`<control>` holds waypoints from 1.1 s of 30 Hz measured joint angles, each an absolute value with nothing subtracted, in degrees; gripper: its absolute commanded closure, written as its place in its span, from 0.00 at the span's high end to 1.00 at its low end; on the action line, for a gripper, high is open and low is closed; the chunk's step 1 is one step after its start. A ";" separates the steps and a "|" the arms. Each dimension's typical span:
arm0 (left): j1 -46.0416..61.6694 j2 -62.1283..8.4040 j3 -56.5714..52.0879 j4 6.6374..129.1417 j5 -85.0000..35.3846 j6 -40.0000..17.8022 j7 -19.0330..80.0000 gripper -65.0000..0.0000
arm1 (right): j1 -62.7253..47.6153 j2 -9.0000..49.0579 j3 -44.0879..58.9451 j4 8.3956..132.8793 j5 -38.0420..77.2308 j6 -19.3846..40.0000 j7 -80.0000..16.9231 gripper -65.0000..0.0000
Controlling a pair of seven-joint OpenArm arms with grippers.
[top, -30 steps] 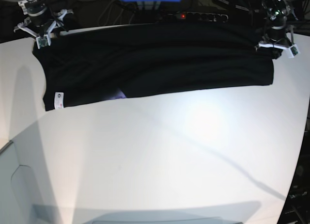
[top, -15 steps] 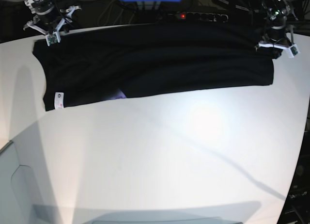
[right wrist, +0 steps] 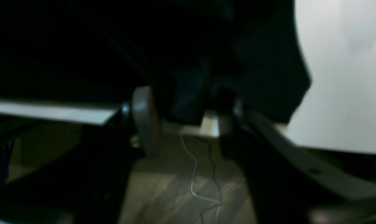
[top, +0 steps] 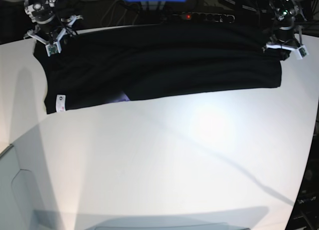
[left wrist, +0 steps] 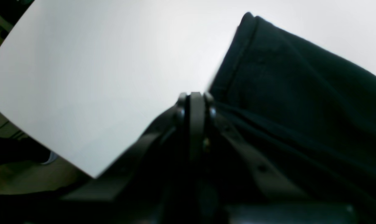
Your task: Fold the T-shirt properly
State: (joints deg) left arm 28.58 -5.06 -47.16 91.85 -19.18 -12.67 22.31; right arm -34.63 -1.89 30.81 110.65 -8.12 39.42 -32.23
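On the matte white table [top: 164, 160], the soft black T-shirt [top: 159, 65] lies creased.

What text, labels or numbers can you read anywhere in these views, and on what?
None can be read.
White tag on the T-shirt: a dark mark and some red, too small to read.
Small labels on the right gripper and left gripper: too small to read.
Both wrist views: no text visible.
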 measured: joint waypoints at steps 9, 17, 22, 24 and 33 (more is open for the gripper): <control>28.69 -5.06 -47.16 91.92 -19.18 -12.67 22.31 0.00 | -34.46 -0.82 30.83 111.98 -8.01 39.44 -32.38 0.00; 29.39 -5.06 -47.29 92.33 -19.35 -12.67 22.52 0.00 | -34.15 0.23 30.89 114.45 -7.90 39.44 -31.92 0.00; 29.78 -4.01 -47.59 93.25 -19.18 -12.67 22.31 0.00 | -30.35 1.28 30.94 114.41 -7.90 39.44 -32.34 0.00; 29.67 -3.51 -47.57 93.25 -19.16 -12.67 22.39 0.00 | -28.95 1.74 30.94 114.37 -7.90 39.42 -32.25 0.00; 30.59 -3.66 -47.53 93.06 -19.38 -12.67 22.17 0.00 | -25.41 1.89 30.68 111.59 -8.12 39.44 -32.53 0.00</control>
